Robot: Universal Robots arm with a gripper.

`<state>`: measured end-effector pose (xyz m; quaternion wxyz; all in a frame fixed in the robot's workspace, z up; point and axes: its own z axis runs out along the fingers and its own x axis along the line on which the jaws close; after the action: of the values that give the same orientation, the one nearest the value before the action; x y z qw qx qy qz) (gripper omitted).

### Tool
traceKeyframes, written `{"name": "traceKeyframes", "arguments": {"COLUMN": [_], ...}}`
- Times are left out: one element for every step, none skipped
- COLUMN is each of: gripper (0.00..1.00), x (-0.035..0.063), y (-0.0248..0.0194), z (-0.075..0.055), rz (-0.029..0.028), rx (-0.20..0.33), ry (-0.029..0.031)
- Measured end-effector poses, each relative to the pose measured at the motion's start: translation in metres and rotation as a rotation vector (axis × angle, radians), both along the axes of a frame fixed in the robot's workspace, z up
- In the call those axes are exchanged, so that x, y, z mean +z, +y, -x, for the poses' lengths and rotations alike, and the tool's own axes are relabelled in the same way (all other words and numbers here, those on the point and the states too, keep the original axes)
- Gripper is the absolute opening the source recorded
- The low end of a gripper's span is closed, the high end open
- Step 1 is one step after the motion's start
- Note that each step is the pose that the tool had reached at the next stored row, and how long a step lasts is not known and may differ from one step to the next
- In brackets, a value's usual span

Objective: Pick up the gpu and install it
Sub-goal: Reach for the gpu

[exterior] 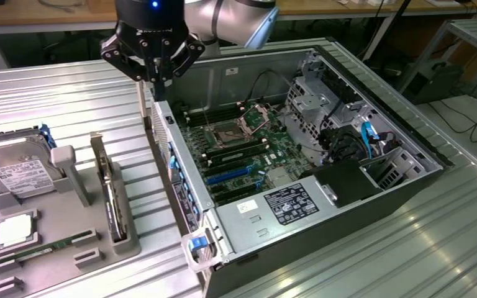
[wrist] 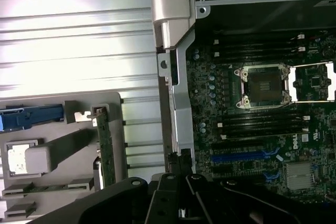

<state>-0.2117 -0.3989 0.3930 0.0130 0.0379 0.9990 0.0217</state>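
- The gpu (exterior: pixel 110 186) stands on its long edge in a slot of the grey holder (exterior: pixel 64 223), between the hard drive (exterior: pixel 19 174) and the case (exterior: pixel 222 74). It has not yet been picked up.
- Standing it on edge probably serves the pick: the top edge is free for a pinch from above, and the card already has the upright pose it needs to go down into a slot.
- In the wrist view the gpu (wrist: pixel 106 150) shows as a thin green strip with its metal bracket at one end. The holder (wrist: pixel 113 103) walls on either side keep it from tipping.
- The memory stick (exterior: pixel 48 249) lies flat in its own recess of the holder, apart from the gpu, so each part has a fixed place.
- The gripper (exterior: pixel 157 84) hangs above the case's rear wall, on the exterior view's right of the holder and apart from the gpu.
- Its fingers are pressed together, with nothing visible between them. The wrist view also shows the gripper (wrist: pixel 177 167) over that wall.
- The case lies open side up on the ribbed table (exterior: pixel 72 93), which gives reach from above to the motherboard (exterior: pixel 238 149).
- The board's blue slots (exterior: pixel 226 177) are empty and run out from the rear wall. They look like the seat for the card, with its bracket meeting that wall.
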Motion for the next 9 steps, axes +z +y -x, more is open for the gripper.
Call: {"name": "traceKeyframes", "arguments": {"gripper": [0.11, 0.11, 0.11, 0.11, 0.11, 0.11, 0.11, 0.11, 0.11], "x": [0.0000, 0.0000, -0.0001, -0.0001, -0.0001, -0.0001, -0.0001, -0.0001, -0.0001], "y": [0.0000, 0.0000, 0.0000, 0.0000, 0.0000, 0.0000, 0.0000, 0.0000, 0.0000], "z": [0.002, 0.004, 0.005, 0.007, 0.009, 0.011, 0.012, 0.014, 0.016], "rz": [0.0000, 0.0000, 0.0000, 0.0000, 0.0000, -0.0001, 0.0000, 0.0000, 0.0000], "rx": [0.000, 0.000, 0.000, 0.000, 0.000, 0.000, 0.000, 0.000, 0.000], "ry": [0.0000, 0.0000, -0.0001, -0.0001, -0.0001, -0.0001, 0.0000, -0.0001, -0.0001]}}
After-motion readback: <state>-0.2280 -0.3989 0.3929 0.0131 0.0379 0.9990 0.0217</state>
